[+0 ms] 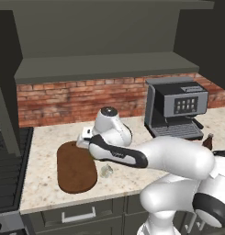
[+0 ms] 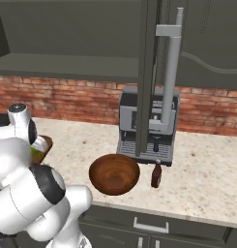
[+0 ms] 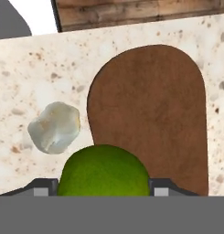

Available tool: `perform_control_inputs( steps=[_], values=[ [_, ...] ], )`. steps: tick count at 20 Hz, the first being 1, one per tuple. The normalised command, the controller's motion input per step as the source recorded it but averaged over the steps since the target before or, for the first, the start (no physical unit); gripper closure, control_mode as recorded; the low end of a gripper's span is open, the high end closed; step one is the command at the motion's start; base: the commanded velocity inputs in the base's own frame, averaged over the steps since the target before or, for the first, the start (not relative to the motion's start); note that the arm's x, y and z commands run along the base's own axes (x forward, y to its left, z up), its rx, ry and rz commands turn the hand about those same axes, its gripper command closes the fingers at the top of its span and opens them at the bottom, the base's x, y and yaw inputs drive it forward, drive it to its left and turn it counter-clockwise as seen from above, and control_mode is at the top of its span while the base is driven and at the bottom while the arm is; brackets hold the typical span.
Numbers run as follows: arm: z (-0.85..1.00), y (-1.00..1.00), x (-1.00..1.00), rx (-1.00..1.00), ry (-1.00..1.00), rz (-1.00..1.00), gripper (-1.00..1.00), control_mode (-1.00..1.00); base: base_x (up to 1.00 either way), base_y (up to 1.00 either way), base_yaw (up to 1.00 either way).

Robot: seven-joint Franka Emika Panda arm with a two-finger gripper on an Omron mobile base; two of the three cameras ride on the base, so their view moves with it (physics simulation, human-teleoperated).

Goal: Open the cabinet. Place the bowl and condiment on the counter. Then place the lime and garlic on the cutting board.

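Note:
My gripper [image 3: 103, 188] is shut on the lime [image 3: 104, 171], a bright green fruit held between the fingertips just above the far right edge of the dark brown cutting board [image 3: 154, 114]. The pale garlic [image 3: 55, 127] lies on the counter [image 3: 22, 82] beside the board, apart from it. From the left base, the board [image 1: 75, 170] lies left of the hand and the garlic [image 1: 106, 171] sits by its right side. The wooden bowl [image 2: 114, 174] and the condiment [image 2: 156, 176] stand on the counter in front of the coffee machine. The cabinet door [image 2: 154, 58] is swung open, and its shelf [image 1: 104, 64] is bare.
A coffee machine [image 1: 176, 108] stands against the brick wall at the back right. The black stove [image 1: 6, 170] borders the counter on the left. Drawer fronts with short handles [image 1: 79, 214] run below the counter edge. The open cabinet door's silver handle [image 2: 170, 72] hangs in front of the machine.

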Motion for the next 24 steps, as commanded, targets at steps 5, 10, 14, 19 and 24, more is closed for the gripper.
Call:
perform_control_inputs(
  steps=[5, 10, 14, 19, 24],
  values=[
    [-0.19, 0.46, 0.11, 0.0, 0.0, 0.0, 1.0, -1.0, 0.0, 0.0, 0.0],
    [-0.32, 0.26, 0.29, 0.0, 0.0, 0.0, 1.0, -1.0, 0.0, 0.0, 0.0],
    [-0.23, 0.17, 0.31, 0.0, 0.0, 0.0, 1.0, -1.0, 0.0, 0.0, 0.0],
    [-0.07, 0.06, 0.21, 0.0, 0.0, 0.0, -1.0, -1.0, 0.0, 0.0, 0.0],
    [0.0, 0.04, 0.08, 0.0, 0.0, 0.0, -1.0, -1.0, 0.0, 0.0, 0.0]
  ],
)
